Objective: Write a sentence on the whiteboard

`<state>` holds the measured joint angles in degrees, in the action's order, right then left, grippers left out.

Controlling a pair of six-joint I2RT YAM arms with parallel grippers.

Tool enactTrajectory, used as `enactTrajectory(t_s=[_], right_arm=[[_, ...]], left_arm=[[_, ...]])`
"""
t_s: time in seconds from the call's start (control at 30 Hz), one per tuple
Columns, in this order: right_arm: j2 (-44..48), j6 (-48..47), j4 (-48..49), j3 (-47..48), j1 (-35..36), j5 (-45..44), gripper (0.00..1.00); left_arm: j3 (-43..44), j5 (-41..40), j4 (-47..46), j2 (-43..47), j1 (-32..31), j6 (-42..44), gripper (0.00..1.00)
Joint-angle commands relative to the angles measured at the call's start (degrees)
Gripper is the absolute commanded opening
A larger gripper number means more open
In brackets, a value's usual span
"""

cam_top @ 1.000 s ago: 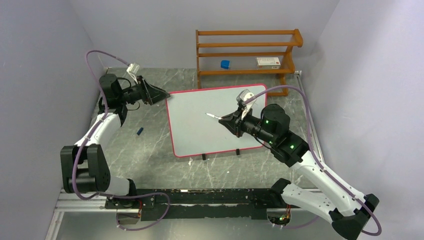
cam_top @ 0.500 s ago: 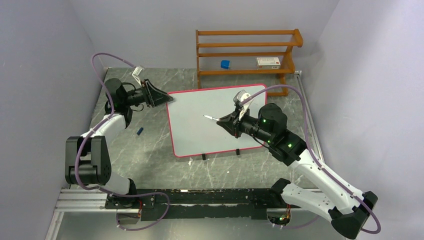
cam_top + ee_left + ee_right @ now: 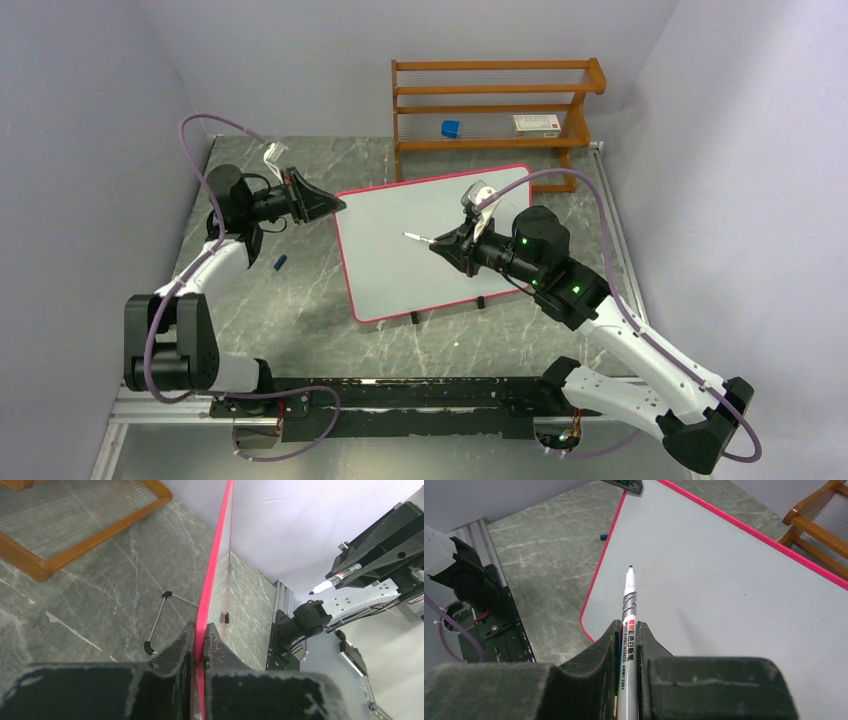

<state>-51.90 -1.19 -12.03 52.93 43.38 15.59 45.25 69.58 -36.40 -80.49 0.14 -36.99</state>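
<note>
The whiteboard, white with a pink rim, stands raised above the marble table between my two arms. Its face is blank and no sentence shows on it. My left gripper is shut on the board's far-left corner. In the left wrist view its fingertips pinch the pink rim edge-on. My right gripper hovers over the middle of the board, shut on a white marker whose uncapped tip points left. In the right wrist view the marker sticks out above the whiteboard.
A wooden rack stands behind the board, holding a small blue object and a white box. A blue cap lies on the table left of the board. Black feet jut from the board's near edge.
My left gripper moved right onto the board's corner and closed on the rim. The board shifted slightly. My right gripper drifted a little left with the marker.
</note>
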Motion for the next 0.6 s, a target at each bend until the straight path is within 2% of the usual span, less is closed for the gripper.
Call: enactTrajectory(t_s=[0.0, 0.27, 0.57], right_arm=[[-0.06, -0.32, 0.47, 1.97, 1.27, -2.34, 0.0], [-2.74, 1.04, -1.99, 4.67, 7.95, -15.12, 0.0], [-8.99, 5.17, -7.65, 10.81, 22.56, -39.86, 0.0]], left_arm=[[-1.79, -3.81, 8.35, 5.16, -1.52, 7.83, 0.05], [-5.99, -13.27, 18.38, 15.6, -2.16, 14.4, 0.05], [-10.36, -22.46, 20.74, 23.35, -4.27, 12.11, 0.05]])
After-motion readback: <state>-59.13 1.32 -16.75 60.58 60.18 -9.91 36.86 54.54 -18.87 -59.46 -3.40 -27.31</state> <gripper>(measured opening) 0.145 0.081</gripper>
